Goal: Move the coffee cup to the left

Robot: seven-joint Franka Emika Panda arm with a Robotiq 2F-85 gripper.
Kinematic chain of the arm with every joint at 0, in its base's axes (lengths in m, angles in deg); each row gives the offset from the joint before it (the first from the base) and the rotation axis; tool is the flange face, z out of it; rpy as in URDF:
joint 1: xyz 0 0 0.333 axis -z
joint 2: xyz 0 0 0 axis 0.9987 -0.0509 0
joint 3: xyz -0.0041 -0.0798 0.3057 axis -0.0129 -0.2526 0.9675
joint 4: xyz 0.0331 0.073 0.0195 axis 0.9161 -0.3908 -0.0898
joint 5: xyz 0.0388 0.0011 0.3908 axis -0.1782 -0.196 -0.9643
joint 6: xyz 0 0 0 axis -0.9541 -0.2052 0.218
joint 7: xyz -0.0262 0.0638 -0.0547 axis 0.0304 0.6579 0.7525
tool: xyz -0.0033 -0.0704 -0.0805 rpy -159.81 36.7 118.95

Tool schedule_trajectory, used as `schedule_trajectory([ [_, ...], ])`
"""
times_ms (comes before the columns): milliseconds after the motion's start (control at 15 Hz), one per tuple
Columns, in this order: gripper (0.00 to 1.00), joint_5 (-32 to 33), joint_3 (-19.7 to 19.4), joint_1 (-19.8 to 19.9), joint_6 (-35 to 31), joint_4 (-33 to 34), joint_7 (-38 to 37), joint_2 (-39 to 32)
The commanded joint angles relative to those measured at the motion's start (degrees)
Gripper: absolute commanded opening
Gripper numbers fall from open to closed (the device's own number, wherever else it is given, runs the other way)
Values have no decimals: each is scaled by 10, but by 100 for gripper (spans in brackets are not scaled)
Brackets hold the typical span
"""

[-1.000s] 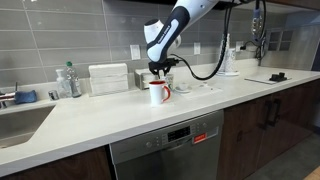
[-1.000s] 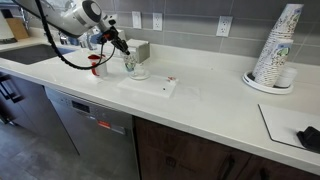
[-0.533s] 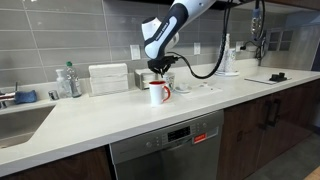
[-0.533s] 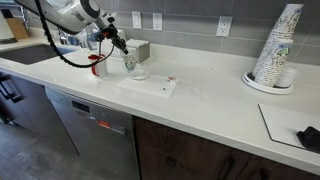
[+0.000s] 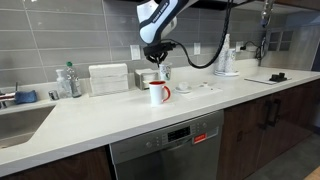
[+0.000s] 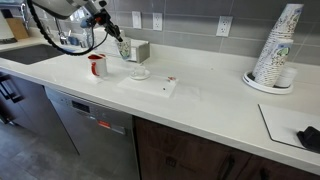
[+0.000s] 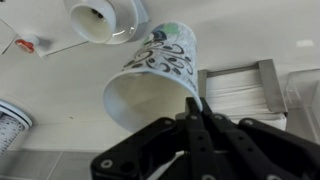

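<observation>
Coffee cup [image 7: 158, 70] aloft, rim partly hidden by pinching hand [image 7: 196, 105].

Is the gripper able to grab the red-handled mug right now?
No: the gripper is shut on the coffee cup, held above the counter. The red-handled mug stands unobstructed, but the cup must go down first.

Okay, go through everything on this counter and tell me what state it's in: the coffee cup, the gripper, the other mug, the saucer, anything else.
Coffee cup: held clear of the counter, pinched at its rim, looks empty.
Gripper: shut on the coffee cup.
Red-handled mug: upright on the counter, untouched.
Saucer: on the counter, a small white cup on it.
Paper cups: stacked in tall piles.
Dishwasher: door shut.
</observation>
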Motion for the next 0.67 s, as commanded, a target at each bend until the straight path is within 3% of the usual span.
schedule_trajectory([
  [0,1,39,19,-5,27,-66,7,84],
  [600,1,4,116,35,52,-174,118,237],
])
